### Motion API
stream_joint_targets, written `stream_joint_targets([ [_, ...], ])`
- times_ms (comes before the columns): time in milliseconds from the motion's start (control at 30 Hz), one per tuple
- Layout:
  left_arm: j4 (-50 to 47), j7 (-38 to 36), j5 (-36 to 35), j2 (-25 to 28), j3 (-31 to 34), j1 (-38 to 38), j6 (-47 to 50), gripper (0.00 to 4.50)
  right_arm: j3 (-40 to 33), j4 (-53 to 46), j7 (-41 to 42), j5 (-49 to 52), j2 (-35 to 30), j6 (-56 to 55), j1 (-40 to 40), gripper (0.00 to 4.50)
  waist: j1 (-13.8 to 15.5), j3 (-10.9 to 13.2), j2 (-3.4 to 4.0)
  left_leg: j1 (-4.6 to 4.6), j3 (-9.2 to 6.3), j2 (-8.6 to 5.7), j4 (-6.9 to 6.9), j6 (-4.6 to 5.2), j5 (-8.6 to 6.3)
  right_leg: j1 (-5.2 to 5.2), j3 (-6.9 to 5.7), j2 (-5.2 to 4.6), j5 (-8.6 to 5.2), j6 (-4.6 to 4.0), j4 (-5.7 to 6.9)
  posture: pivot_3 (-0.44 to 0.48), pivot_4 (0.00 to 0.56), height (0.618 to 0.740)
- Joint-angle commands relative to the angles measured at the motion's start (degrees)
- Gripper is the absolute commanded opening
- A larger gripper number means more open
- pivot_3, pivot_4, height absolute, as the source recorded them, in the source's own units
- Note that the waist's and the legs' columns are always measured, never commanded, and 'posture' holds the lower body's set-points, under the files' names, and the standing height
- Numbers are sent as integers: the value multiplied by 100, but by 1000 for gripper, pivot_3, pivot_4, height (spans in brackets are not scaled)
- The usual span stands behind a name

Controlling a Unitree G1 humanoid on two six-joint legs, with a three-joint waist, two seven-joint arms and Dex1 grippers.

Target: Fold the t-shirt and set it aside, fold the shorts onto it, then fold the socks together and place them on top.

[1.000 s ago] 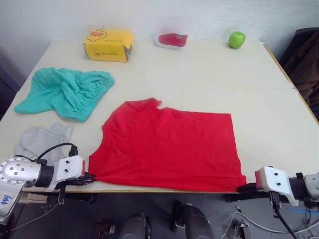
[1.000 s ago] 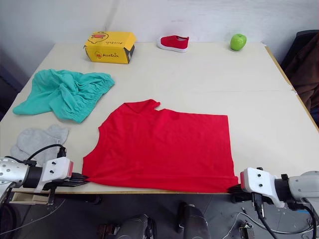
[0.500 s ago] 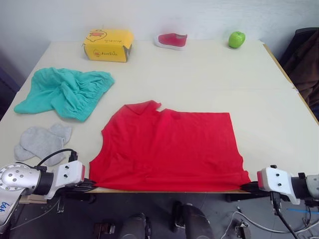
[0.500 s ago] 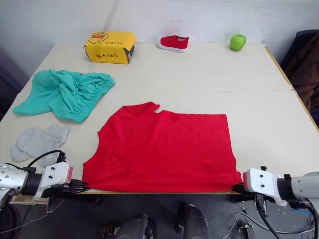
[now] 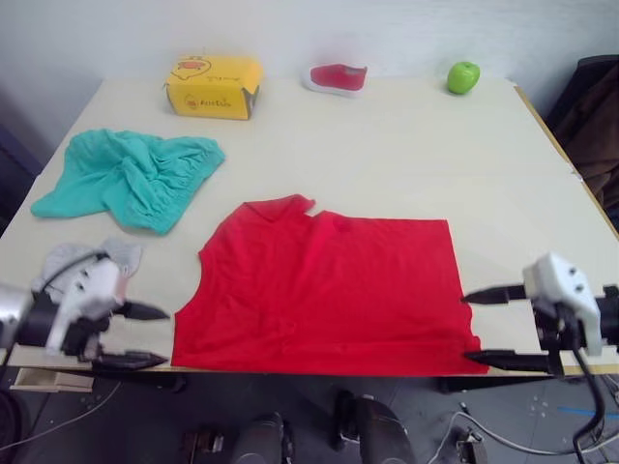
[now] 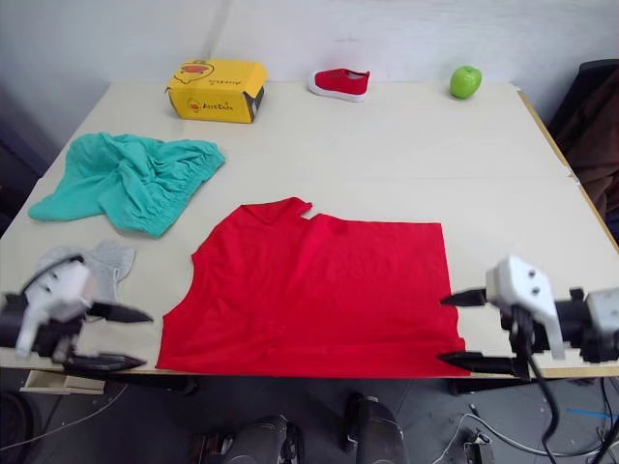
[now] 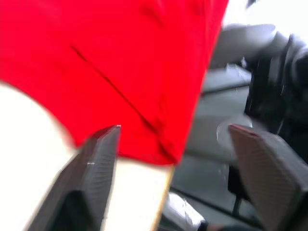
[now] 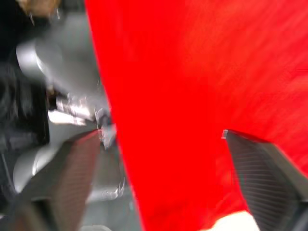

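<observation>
At the t-shirt (image 5: 329, 285)'s near corners, both end effectors, left (image 5: 145, 335) and right (image 5: 479, 327), gape spread.

You had a matt, pale wooden-looking table (image 5: 406, 155) under soft cloth: the smooth red t-shirt (image 5: 329, 290), the wrinkled teal shorts (image 5: 131, 174) with their gathered waist, and the fuzzy grey socks (image 6: 106, 259). At the far edge sat a yellow cardboard box (image 5: 213, 85), a fabric-topped red shoe (image 5: 338, 77) with a white sole, and a glossy green apple (image 5: 463, 76). Your left gripper (image 5: 135, 336) and right gripper (image 5: 488, 327) had white plastic housings and matt black fingers with ribbed pads (image 7: 96, 163).
</observation>
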Motion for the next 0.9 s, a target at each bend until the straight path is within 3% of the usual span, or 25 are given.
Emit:
stream_joint_targets([
  [33,857,494,228,-498,-750,-1546,63,4493,483,448,-467,174,105,531,-997,4500,9,1,6,-1,1,-3,0,0,1,-1,0,0,0,0,1,0,150,740],
  [167,2362,1344,1423,-1527,-1789,-3477,-605,4493,1563,1158,-1156,-386,653,929,-2472,4500,-10,-4,-12,-12,11,-15,0,-4,13,1,-2,6,9,7,28,0,150,740],
  [300,3924,1767,2416,-2228,-2482,-4665,-1619,4493,2325,2049,-1670,-1018,1262,1191,-3606,4500,-79,-3,-18,-32,31,-19,1,-6,16,-21,-3,18,12,11,32,0,150,740],
  [467,5984,2144,3103,-2813,-2822,-5773,-2397,4493,2944,3443,-2115,-1998,1821,955,-4548,4500,-138,-5,-22,-93,33,-19,21,-6,19,-88,-5,28,12,12,48,0,150,740],
  [633,7234,2461,3366,-3131,-2745,-6339,-2551,4493,2849,4687,-2658,-2421,2420,1093,-5269,4500,-195,-5,-23,-132,28,-18,73,0,22,-109,-12,11,13,14,80,0,150,740],
  [900,7833,2332,3410,-3128,-2550,-6526,-2013,4493,2705,6277,-3123,-2913,2915,787,-6027,4500,-249,-5,-23,-131,20,-17,78,1,22,-109,-12,5,13,14,90,0,150,740],
])
